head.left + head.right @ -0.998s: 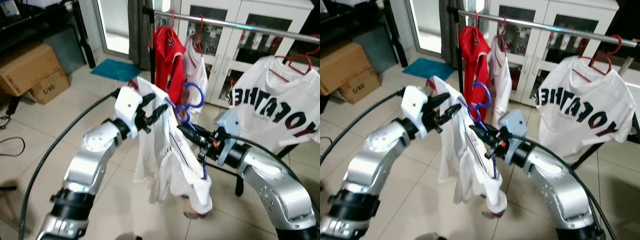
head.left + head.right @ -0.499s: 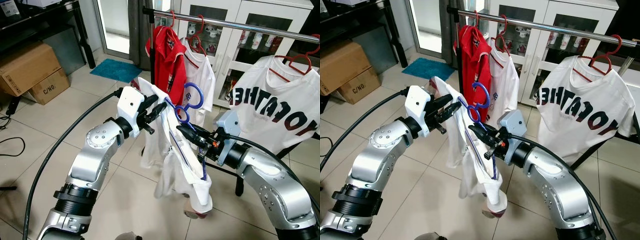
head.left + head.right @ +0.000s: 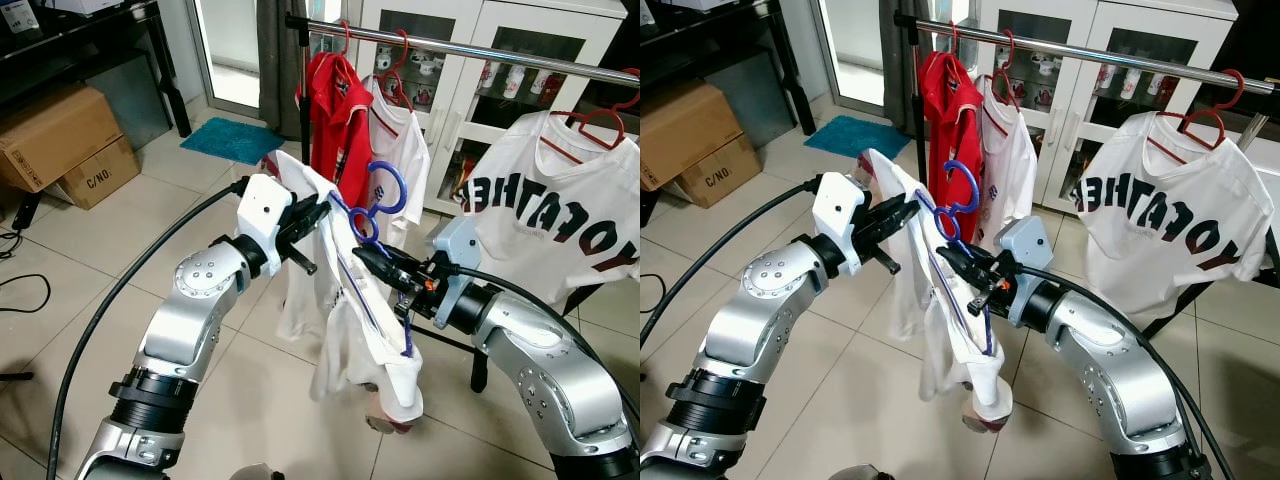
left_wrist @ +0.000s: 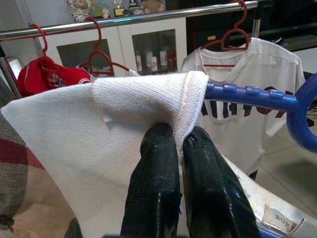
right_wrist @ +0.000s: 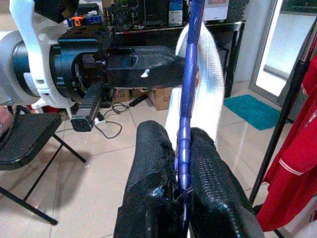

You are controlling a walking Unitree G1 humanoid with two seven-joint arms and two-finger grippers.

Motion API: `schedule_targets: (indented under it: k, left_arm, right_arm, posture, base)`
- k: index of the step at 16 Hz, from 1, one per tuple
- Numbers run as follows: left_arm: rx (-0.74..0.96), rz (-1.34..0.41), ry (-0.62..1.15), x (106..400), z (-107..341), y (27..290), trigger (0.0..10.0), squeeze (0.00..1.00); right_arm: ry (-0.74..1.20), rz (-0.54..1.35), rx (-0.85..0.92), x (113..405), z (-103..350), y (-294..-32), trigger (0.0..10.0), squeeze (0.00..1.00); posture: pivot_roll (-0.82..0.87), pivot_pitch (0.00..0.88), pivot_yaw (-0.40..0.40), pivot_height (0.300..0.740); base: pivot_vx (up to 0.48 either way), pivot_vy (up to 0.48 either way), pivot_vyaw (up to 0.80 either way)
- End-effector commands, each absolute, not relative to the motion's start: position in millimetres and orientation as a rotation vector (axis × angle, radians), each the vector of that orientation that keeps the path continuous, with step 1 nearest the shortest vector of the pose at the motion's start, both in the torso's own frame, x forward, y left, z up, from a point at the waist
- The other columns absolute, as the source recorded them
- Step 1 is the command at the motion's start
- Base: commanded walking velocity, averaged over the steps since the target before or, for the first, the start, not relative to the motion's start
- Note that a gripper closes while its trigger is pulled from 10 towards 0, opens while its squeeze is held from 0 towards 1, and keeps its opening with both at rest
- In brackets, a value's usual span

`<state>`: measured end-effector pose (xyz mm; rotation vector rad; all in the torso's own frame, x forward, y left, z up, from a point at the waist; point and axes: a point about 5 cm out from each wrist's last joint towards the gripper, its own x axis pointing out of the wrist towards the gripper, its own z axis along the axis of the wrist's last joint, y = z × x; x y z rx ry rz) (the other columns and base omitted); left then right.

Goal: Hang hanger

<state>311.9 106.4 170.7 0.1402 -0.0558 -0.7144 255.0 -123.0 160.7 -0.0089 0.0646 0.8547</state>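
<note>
Left gripper (image 4: pixel 171 144) pinches the ribbed white knit shirt (image 3: pixel 350 300); right gripper (image 5: pixel 181 148) clamps the ridged blue plastic hanger (image 3: pixel 375 200).

Support: pale tiled floor (image 3: pixel 90 250). Directly on it: two stacked cardboard boxes (image 3: pixel 62 140) at far left, a teal mat (image 3: pixel 232 139) near the doorway, black cable (image 3: pixel 22 290) along the left edge. Clothes rail (image 3: pixel 470 50) carries a red shirt (image 3: pixel 338 110) and two white shirts on red hangers.

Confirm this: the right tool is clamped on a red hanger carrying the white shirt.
Wrong colour. The right tool is clamped on a blue hanger carrying the white shirt, as the right wrist view shows. The red hangers are on the rail.
</note>
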Motion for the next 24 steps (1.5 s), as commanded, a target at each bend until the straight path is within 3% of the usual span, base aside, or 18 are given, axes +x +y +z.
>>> schedule_targets:
  k: [1, 5, 13, 20, 24]
  left_arm:
    - [0.149, -0.724, -0.074, 312, 175, 104, 0.0, 0.00]
    - [0.132, -0.715, -0.092, 312, 179, 109, 0.0, 0.00]
    - [0.125, -0.592, -0.163, 325, 209, 154, 0.0, 0.00]
    - [0.260, -0.025, -0.135, 350, 223, 249, 0.0, 0.00]
    - [0.276, 0.029, -0.101, 354, 215, 258, 0.0, 0.00]
  right_arm:
    - [0.033, 0.848, -0.021, 258, 168, -123, 0.0, 0.00]
    - [0.047, 0.813, -0.044, 261, 166, -127, 0.0, 0.00]
    - [0.174, 0.856, -0.221, 253, 140, -138, 0.0, 0.00]
    - [0.178, 1.025, -0.129, 231, 145, -145, 0.0, 0.00]
    - [0.096, 1.079, 0.043, 226, 160, -141, 0.0, 0.00]
  posture:
    - [-0.06, 0.000, 0.002, 0.740]
    - [-0.06, 0.000, -0.002, 0.740]
    - [-0.06, 0.000, -0.003, 0.740]
    - [-0.05, 0.000, 0.005, 0.740]
    - [-0.05, 0.000, 0.005, 0.740]
  base:
    - [0.000, 0.000, 0.00]
    - [0.000, 0.000, 0.00]
    - [0.000, 0.000, 0.00]
    - [0.000, 0.000, 0.00]
    - [0.000, 0.000, 0.00]
